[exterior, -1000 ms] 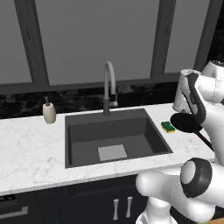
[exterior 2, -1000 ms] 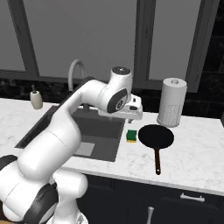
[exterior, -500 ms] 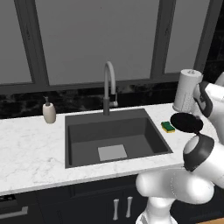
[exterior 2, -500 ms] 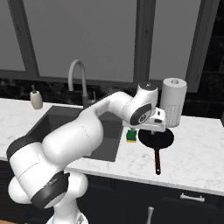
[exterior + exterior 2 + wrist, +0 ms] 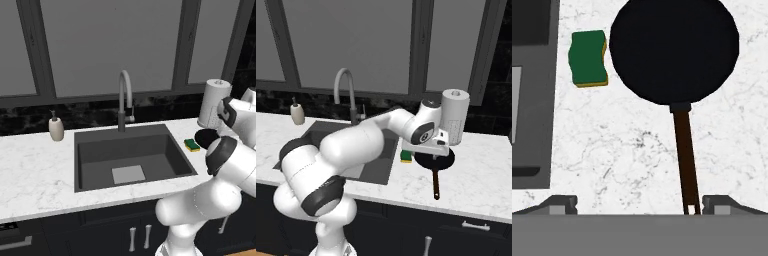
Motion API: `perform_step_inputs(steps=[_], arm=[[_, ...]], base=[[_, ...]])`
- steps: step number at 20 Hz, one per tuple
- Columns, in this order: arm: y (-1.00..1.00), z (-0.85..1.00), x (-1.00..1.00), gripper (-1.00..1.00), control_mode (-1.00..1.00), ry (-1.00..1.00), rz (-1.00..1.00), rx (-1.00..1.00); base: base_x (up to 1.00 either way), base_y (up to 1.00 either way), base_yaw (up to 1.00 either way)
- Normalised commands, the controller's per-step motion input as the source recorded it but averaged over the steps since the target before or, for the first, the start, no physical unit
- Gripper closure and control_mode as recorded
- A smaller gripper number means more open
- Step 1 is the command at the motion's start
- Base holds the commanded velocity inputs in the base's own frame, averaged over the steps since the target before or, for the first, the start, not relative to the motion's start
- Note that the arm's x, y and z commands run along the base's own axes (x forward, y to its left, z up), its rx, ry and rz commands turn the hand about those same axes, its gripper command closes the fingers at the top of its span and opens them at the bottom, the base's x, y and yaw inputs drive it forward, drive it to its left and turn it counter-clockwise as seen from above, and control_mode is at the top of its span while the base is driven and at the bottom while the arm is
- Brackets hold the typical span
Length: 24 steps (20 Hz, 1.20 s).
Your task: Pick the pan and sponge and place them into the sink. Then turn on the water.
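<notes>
A white marble bench (image 5: 35,170) runs left to right. Behind it a black marbled backsplash (image 5: 90,115) stands below tall grey window panes (image 5: 110,45) split by dark frames. Dark cabinet doors (image 5: 120,230) with pale handles sit underneath, a paper towel roll (image 5: 455,116) far right.

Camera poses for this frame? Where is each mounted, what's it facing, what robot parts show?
Left base view: behind-left, facing the dark grey sink; white arm at lower right.
Right base view: behind-right, same counter; arm from lower left, open gripper above the round black frying pan.
Hand view: looks down along the gripper at pan.
All share the green-and-yellow sponge.
</notes>
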Motion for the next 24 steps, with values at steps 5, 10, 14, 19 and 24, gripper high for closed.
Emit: perform_step_inputs(steps=[5, 10, 14, 19, 24], arm=[[-0.05, -0.21, 0.01, -1.00, -1.00, 0.02, 0.00, 0.00], [-0.10, -0.30, 0.04, -1.00, -1.00, 0.03, 0.00, 0.00], [-0.16, -0.29, 0.08, -1.00, -1.00, 0.03, 0.00, 0.00], [-0.20, -0.23, 0.14, -1.00, -1.00, 0.06, 0.00, 0.00], [-0.24, -0.19, 0.18, -1.00, -1.00, 0.09, 0.00, 0.00]], base=[[0.00, 0.00, 0.00], [0.00, 0.00, 0.00], [0.00, 0.00, 0.00], [0.00, 0.00, 0.00], [0.00, 0.00, 0.00]])
